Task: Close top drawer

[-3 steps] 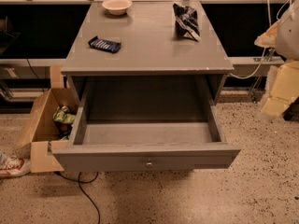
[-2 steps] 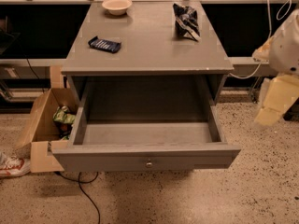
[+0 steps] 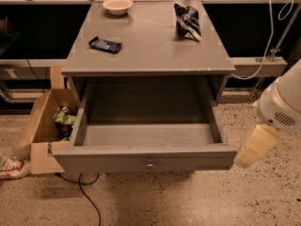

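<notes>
The top drawer (image 3: 117,163) of the grey cabinet (image 3: 150,46) is pulled far out, and its inside is empty. Its flat grey front faces me with one small round silver knob (image 3: 149,165) at the centre. My gripper (image 3: 250,150), a cream-coloured piece below the white arm (image 3: 282,102), hangs at the right, just beside the drawer's front right corner and above the floor. It holds nothing that I can see. The lower drawer fronts are hidden under the open drawer.
On the cabinet top lie a white bowl (image 3: 117,5), a dark snack bag (image 3: 188,20) and a blue packet (image 3: 105,44). An open cardboard box (image 3: 44,126) with items stands left of the drawer. A black cable (image 3: 89,197) and a shoe (image 3: 11,166) lie on the speckled floor.
My arm and gripper have moved down and to the left, from beside the cabinet top to the drawer's front right corner. The drawer has not moved.
</notes>
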`<state>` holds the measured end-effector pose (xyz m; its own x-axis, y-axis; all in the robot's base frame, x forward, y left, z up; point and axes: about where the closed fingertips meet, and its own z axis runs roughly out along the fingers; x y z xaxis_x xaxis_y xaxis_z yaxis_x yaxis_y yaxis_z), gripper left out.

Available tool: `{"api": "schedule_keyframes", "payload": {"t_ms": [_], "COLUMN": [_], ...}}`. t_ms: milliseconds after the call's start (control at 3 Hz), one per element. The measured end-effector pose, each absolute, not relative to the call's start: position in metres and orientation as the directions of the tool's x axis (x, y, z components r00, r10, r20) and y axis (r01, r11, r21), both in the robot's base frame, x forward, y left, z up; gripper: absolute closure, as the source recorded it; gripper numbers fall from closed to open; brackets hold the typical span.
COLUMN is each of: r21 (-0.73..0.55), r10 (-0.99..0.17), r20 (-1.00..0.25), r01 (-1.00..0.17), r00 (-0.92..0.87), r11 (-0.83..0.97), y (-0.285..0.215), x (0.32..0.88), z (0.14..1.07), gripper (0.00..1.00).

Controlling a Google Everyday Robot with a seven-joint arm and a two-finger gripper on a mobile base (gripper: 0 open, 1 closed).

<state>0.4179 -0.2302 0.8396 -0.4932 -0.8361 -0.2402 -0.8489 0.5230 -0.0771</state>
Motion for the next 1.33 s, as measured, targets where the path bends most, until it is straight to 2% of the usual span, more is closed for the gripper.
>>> {"api": "schedule_keyframes", "payload": {"t_ms": [333,667,1333], "r21": [-0.034,0.010,0.074], "r10": [-0.797,-0.781,-0.793], "r20": [-0.243,-0.250,-0.254], "r01": [-0.816,-0.808,-0.829], "r00": [-0.553,-0.572,-0.554], "r11": [0.577,0.589,0.555], "y": [-0.232,-0.225,-0.192], "x": [0.409,0.399,0.396], "z": [0.796,0.760,0.692], "gripper": [0.05,0.24,0.70]}}
